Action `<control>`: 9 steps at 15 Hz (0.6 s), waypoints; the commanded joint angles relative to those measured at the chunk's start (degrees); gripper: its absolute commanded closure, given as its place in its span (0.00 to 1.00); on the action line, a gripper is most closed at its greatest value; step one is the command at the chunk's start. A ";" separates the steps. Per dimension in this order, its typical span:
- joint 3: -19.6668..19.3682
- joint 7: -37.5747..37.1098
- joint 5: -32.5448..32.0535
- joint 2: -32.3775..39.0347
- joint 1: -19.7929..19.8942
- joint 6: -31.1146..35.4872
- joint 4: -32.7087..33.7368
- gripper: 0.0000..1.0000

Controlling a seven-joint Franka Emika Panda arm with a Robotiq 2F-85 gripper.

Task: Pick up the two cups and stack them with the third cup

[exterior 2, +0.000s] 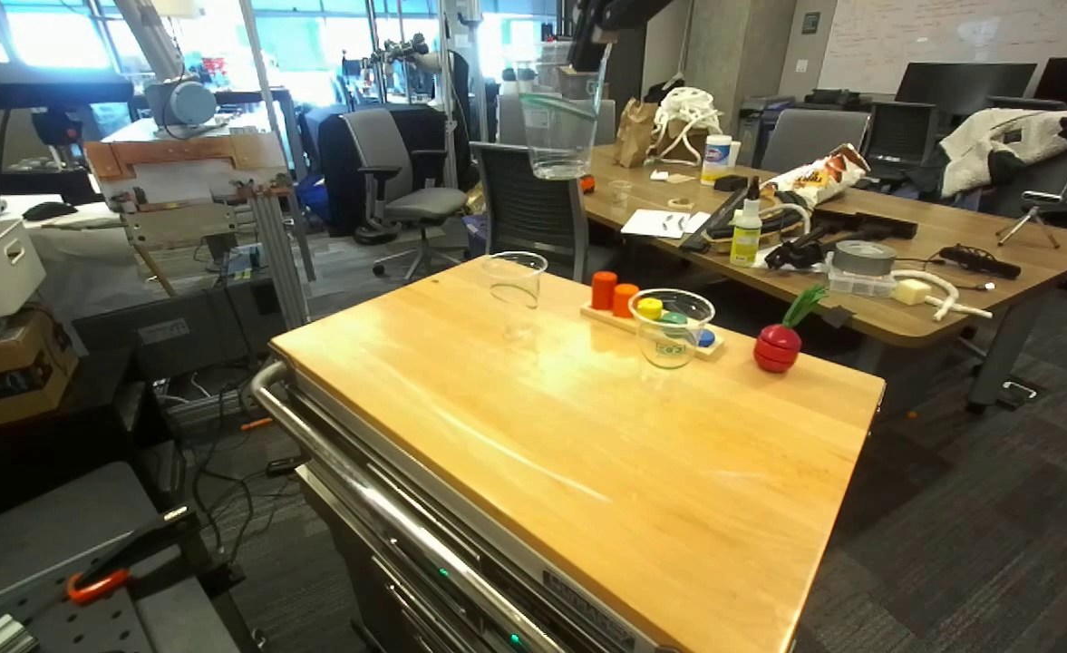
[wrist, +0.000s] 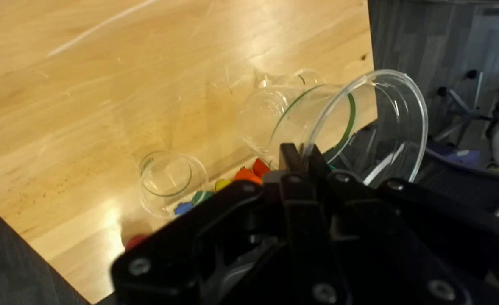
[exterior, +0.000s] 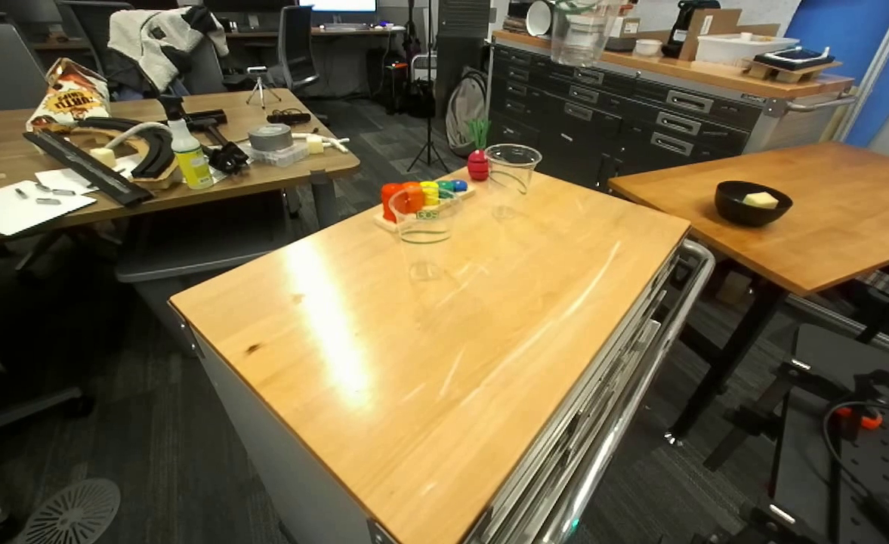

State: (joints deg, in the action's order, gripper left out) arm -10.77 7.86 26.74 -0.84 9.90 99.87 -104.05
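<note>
jaws pinch 1 clear cup [exterior 2: 560, 136] at its rim, abv the worktop [exterior 2: 533, 435]; a 2nd cup [exterior 2: 515, 295] & another cup [exterior 2: 674, 340] stand upright on it, apart.

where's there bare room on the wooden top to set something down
Widest: the light wooden tabletop between the two standing clear tumbler-shaped cups and the shiny metal rail. Also free: around the dark brown knot. Crowded: opposite the rail, where those cups, a pale wooden strip of coloured pegs and a round red object with green tuft cluster.
</note>
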 commanded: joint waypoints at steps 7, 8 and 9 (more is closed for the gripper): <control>1.70 2.96 0.44 17.87 1.46 2.42 19.34 0.98; 1.92 3.11 0.73 19.12 1.76 3.21 20.03 0.98; 2.07 2.80 0.79 20.56 2.02 4.07 21.10 0.98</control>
State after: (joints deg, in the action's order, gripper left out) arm -10.15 10.18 27.86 15.08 10.15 102.78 -88.56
